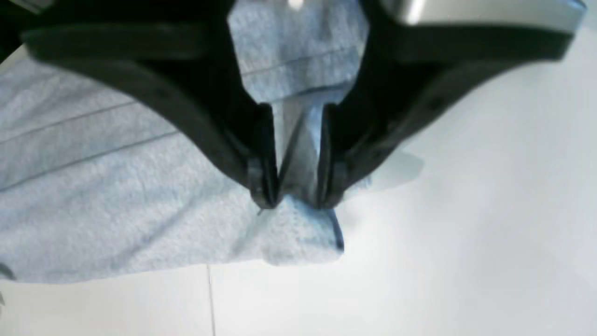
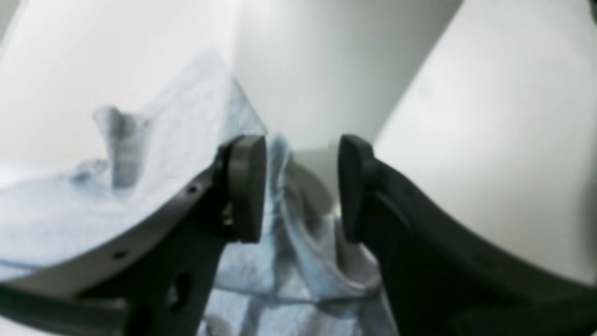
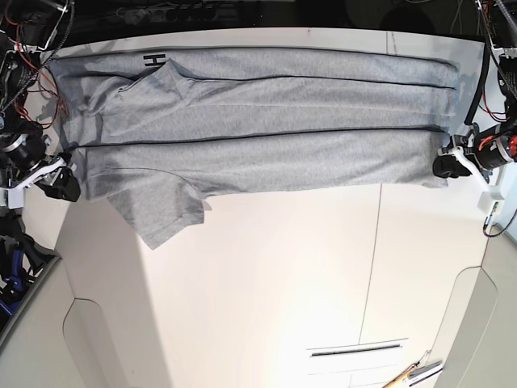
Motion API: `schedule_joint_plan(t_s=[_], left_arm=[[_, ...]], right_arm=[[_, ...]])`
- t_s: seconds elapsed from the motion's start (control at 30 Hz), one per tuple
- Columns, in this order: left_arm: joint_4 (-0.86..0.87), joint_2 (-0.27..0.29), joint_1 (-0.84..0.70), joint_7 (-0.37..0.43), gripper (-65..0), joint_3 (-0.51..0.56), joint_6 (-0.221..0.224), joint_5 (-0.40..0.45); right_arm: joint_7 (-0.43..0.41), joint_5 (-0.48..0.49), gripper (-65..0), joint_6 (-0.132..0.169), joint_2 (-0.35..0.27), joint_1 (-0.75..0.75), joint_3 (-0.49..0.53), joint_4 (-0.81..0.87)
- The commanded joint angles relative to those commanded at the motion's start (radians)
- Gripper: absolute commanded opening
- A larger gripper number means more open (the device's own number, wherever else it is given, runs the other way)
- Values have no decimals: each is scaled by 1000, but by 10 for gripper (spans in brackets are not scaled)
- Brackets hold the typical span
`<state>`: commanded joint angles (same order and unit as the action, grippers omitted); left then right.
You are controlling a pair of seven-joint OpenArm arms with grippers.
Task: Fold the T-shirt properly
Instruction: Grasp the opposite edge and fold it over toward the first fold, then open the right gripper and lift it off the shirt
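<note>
Large light heather-grey cotton T-shirt (image 3: pixel 266 121) lies stretched sideways across my white tabletop, lengthwise folds showing, one sleeve trailing forward

The left gripper (image 1: pixel 298 198) has matte black curved fingers (image 1: pixel 261 154) with small screw holes and a silver metal housing above. The right gripper (image 2: pixel 301 186) carries thick dark pads (image 2: pixel 247 186), perhaps rubber. In the base view both arms show white brackets and red wiring.
</note>
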<state>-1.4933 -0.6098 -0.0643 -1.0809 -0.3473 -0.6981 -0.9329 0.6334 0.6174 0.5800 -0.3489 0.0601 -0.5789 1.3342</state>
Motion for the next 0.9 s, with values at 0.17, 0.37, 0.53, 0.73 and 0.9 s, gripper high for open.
schedule_joint_plan(t_s=[0.17, 0.37, 0.53, 0.73, 0.9], left_arm=[[0, 0, 0, 2, -464, 0, 0, -22], [0, 0, 0, 3, -464, 0, 0, -21], [0, 0, 0, 4, -464, 0, 0, -21], [0, 0, 0, 4, -464, 0, 0, -21], [0, 0, 0, 3, -464, 0, 0, -21]], right_arm=[[0, 5, -304, 0, 0, 0, -30, 0], [0, 18, -290, 0, 0, 1, -30, 0], [0, 19, -290, 0, 0, 1, -30, 0], [0, 19, -290, 0, 0, 0, -30, 17], [0, 18, -290, 0, 0, 0, -30, 88]])
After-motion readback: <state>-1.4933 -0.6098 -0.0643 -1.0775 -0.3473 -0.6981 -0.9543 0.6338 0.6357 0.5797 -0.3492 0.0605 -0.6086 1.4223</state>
